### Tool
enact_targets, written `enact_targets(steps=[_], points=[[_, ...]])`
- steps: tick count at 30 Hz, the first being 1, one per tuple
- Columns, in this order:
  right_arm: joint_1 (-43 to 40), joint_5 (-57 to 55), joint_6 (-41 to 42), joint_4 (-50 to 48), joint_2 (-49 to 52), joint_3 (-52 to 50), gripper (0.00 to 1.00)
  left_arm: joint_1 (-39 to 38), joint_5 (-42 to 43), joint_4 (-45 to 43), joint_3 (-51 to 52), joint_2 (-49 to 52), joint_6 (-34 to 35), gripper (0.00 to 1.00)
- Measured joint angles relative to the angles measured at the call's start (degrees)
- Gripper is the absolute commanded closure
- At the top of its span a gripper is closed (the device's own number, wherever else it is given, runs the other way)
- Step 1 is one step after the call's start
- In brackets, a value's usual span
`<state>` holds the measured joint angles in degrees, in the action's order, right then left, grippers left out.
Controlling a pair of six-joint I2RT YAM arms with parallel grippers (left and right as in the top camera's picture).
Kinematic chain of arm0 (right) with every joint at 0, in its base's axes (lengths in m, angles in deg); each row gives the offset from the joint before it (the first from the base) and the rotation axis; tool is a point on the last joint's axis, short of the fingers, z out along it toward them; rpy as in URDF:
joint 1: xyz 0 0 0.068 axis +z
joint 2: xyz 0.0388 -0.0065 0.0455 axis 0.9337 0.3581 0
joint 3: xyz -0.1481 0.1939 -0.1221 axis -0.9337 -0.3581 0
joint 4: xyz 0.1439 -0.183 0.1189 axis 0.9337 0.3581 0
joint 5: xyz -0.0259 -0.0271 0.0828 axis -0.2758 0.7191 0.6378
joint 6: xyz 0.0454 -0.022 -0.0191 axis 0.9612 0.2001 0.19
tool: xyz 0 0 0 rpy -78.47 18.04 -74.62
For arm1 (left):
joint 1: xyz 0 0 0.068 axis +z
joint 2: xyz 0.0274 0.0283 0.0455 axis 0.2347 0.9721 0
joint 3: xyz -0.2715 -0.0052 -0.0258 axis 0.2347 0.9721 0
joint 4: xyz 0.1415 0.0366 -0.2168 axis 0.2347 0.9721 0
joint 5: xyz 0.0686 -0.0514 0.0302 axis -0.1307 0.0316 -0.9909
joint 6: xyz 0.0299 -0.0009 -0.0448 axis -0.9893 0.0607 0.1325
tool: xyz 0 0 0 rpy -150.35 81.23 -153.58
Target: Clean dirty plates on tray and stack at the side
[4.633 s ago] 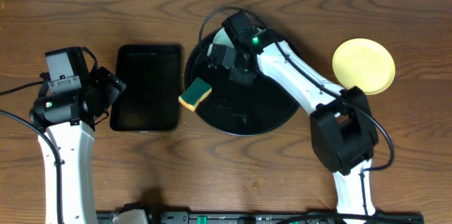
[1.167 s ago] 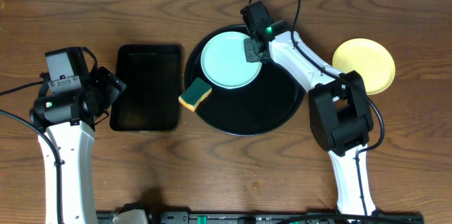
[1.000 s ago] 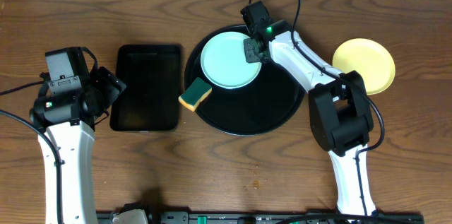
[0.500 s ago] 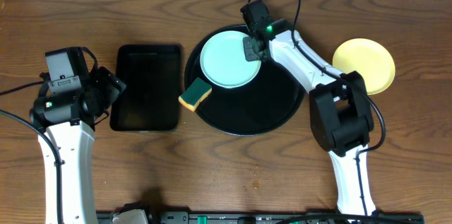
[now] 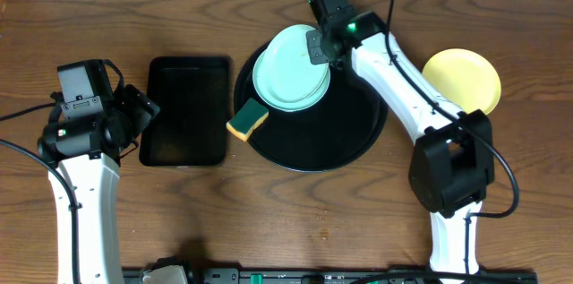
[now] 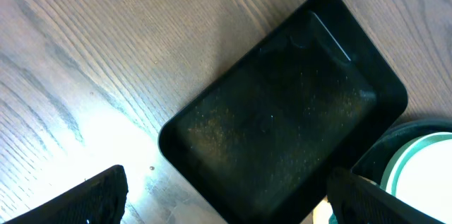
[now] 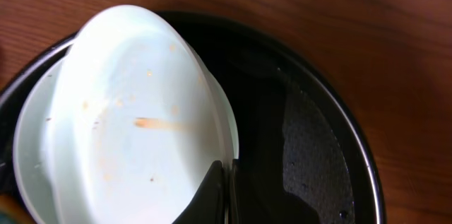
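Lifted since a second ago, the top mint plate [image 5: 288,62] now tilts at upper centre of the overhead view. The right gripper [image 5: 316,51] pinches its right rim above the round tray [image 5: 345,145], arm reaching up from lower right.

Left wrist view: the left gripper [image 6: 233,196] hangs wide apart over the rectangular tray [image 6: 282,118].

Right wrist view: jaws clamp the smeared rim at bottom centre, with a second plate [image 7: 28,138] beneath. This looks like the pick-up step; next probably comes scrubbing with the sponge [image 5: 248,119].

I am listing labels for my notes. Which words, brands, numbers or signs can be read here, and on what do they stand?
No text can be read.
A pale sticker on the left arm: too small to read.
No print visible on the tilted mint plate, yellow plate, round tray, rectangular tray or sponge.
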<state>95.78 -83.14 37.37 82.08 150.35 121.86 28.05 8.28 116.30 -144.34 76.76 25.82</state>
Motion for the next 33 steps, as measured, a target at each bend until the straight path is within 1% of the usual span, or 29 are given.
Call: enact_targets(steps=[4,10,13,16,17,19,20,22,24,28,33], points=[[-3.56,4.76,0.28,3.56,-2.64,0.0,0.99,0.0,0.0,0.02,0.0,0.0,0.0,0.1],[-13.73,9.18,-0.02,10.4,-7.67,0.22,0.99,0.0,0.0,0.02,0.0,0.0,0.0,0.1],[-18.75,10.34,-1.27,13.31,-7.89,0.22,0.99,0.0,0.0,0.02,0.0,0.0,0.0,0.1],[-21.86,11.65,-2.78,13.64,-7.78,-1.01,0.99,0.0,0.0,0.0,0.0,0.0,0.0,0.1],[-22.6,12.07,-3.61,13.73,-7.78,-1.57,0.96,0.0,0.0,0.02,0.0,0.0,0.02,0.1],[-23.39,12.7,-5.09,14.4,-7.67,-2.16,0.73,0.0,0.0,0.0,0.0,0.0,0.02,0.1],[-23.63,13.29,-6.47,14.75,-7.65,-2.36,0.59,0.0,0.0,0.0,0.0,0.0,0.0,0.1],[-23.76,14.97,-8.57,15.41,-7.65,-2.4,0.49,0.0,0.0,0.0,0.0,0.0,0.0,0.1],[-23.65,18.1,-10.84,15.93,-7.65,-2.4,0.46,0.0,0.0,0.02,0.0,0.0,0.0,0.1],[-21.99,23.78,-14.1,17.05,-7.65,-2.43,0.46,0.0,0.0,0.02,0.0,0.0,0.0,0.1],[-16.79,26.08,-15.41,16.92,-7.65,-2.89,0.46,0.0,0.0,0.02,0.0,0.0,0.0,0.1]])
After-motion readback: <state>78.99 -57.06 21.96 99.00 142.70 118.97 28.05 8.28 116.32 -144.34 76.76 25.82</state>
